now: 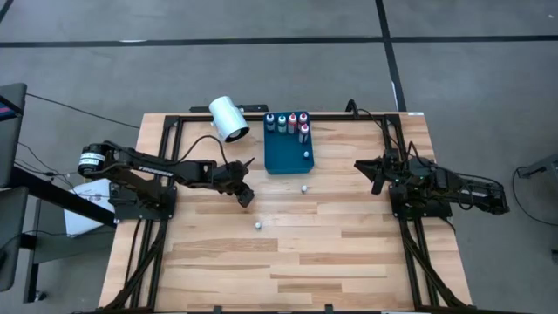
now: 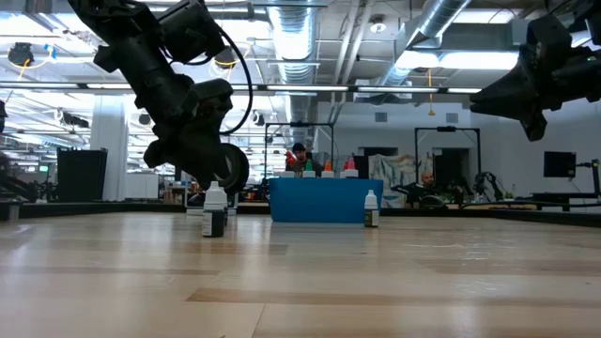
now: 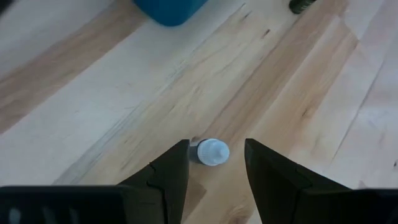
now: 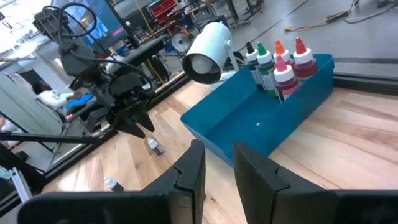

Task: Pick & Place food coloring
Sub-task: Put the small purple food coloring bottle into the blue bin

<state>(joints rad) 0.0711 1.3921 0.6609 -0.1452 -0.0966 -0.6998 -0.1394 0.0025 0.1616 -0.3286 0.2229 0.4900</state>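
A: Where is the left tool (image 1: 245, 197) now?

B: Low over the bench (image 1: 288, 253), just left of the blue tray (image 1: 281, 155). Its fingers (image 3: 166, 177) stand open and hold nothing, and a small white-capped bottle (image 3: 211, 152) stands upright below and beyond their tips.

A: And the rest of the food coloring?

B: Five coloured-top bottles (image 1: 288, 119) stand at the tray's back wall, one tiny white one (image 1: 307, 154) sits inside near its front corner, one (image 1: 302, 186) stands on the bench just in front of the tray, another (image 1: 259, 225) farther forward.

A: How to grasp it well, do you think?

B: Keep the cap centred, lower until the fingers flank the body, then close gently; it looks light and could tip or squirt out sideways.

A: The right tool (image 1: 377, 175)?

B: Waiting raised at the right, fingers a little apart, empty.
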